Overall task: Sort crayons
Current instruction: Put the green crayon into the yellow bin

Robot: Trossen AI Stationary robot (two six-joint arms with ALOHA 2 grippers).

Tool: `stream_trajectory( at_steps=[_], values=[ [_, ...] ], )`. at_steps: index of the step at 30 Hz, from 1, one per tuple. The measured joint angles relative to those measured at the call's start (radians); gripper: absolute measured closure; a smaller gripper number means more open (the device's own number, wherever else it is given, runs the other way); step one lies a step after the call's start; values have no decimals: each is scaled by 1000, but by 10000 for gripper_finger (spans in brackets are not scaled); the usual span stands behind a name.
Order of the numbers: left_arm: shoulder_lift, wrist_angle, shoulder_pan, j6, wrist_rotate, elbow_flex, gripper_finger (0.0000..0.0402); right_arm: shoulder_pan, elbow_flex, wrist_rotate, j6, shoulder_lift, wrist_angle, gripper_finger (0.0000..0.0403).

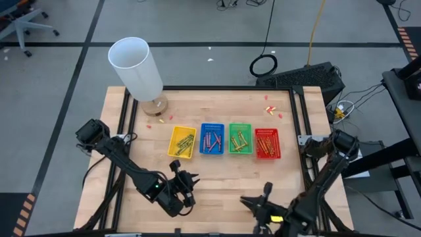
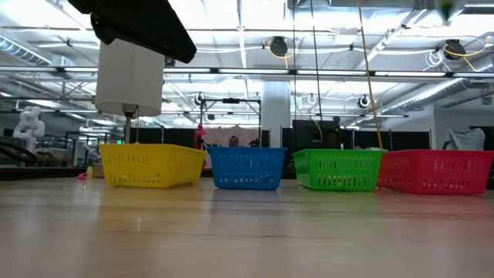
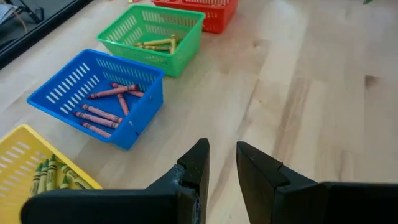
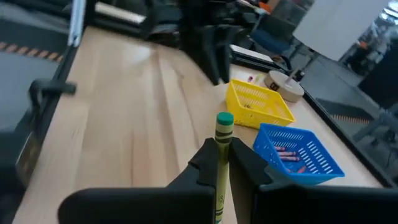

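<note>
four trays (image 1: 217, 139) w/ crayons (image 3: 102, 115)

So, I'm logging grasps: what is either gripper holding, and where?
The right gripper pinches a green crayon along its shaft, tip protruding. The left gripper holds nothing.

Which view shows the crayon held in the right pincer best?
The right wrist view: the green crayon stands upright, clamped in the right pincer. The high view shows only that pincer, crayon indiscernible. The low and left wrist views miss it.
</note>
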Motion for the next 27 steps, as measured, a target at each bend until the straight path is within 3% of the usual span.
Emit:
stream_trajectory(
  at_steps=[5, 15, 27],
  values=[
    [0, 0, -6, 1, 0, 0, 322, -66, 0, 0, 42, 0, 84, 399],
    [0, 0, -6, 0, 5, 0, 322, -189, 1, -2, 226, 0, 86, 399],
    [0, -2, -11, 0, 27, 0, 322, -243, 1, -6, 224, 0, 100, 399]
  ],
)
